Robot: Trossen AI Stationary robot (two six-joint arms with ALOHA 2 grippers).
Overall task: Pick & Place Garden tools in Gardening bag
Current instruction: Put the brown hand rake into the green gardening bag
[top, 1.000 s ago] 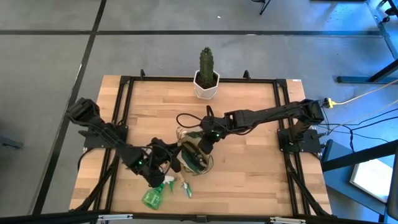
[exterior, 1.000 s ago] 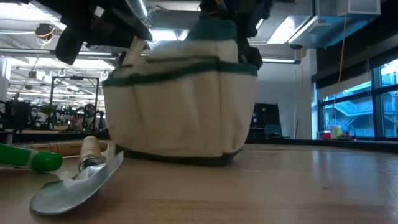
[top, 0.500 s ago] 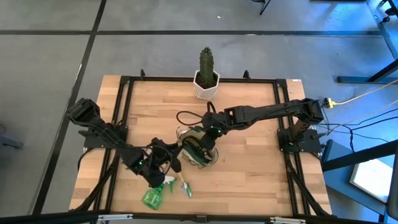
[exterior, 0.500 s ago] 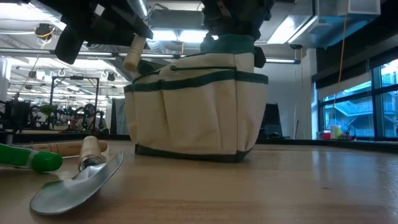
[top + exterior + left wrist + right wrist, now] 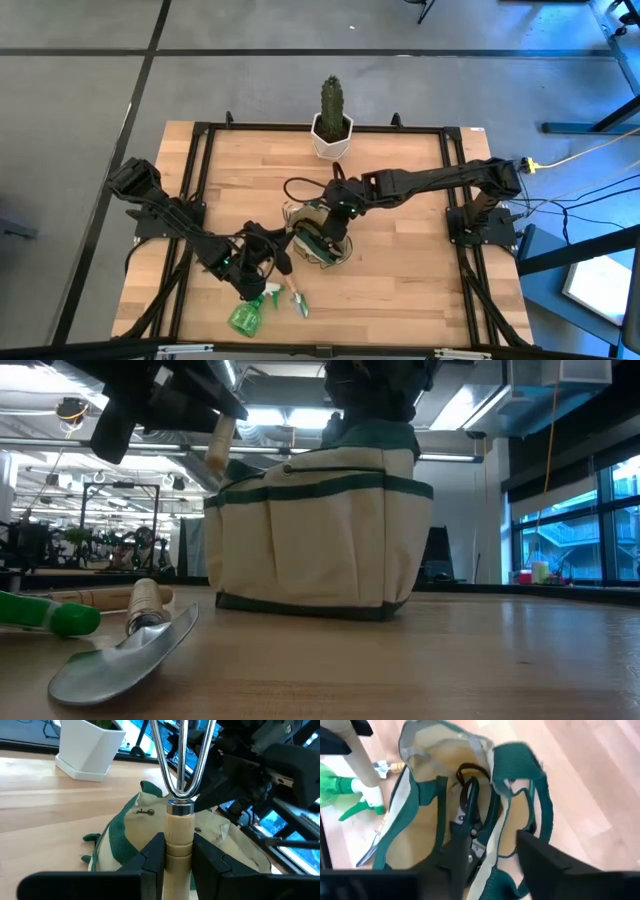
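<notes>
Bag [image 5: 318,240] sits mid-counter [image 5: 400,260], upright, shears [image 5: 467,815] inside. Right gripper [image 5: 333,213] hangs right over the bag's mouth, fingers [image 5: 540,865] parted w/ a green strap [image 5: 540,800] between them, gripping nothing. Left gripper [image 5: 262,262], just left of the bag, clamps a fork [image 5: 179,820] by its wooden handle. Trowel [image 5: 125,645] & spray bottle [image 5: 245,315] lie on the near side.

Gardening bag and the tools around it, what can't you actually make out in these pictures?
- Gardening bag, high view: its inside is covered by the right gripper.
- Shears in the bag, right wrist view: their lower end is hidden behind the gripper's fingers.
- Fork in the left gripper, left wrist view: tines cut off by the edge.
- Spray bottle, low view: cut off at the edge.
</notes>
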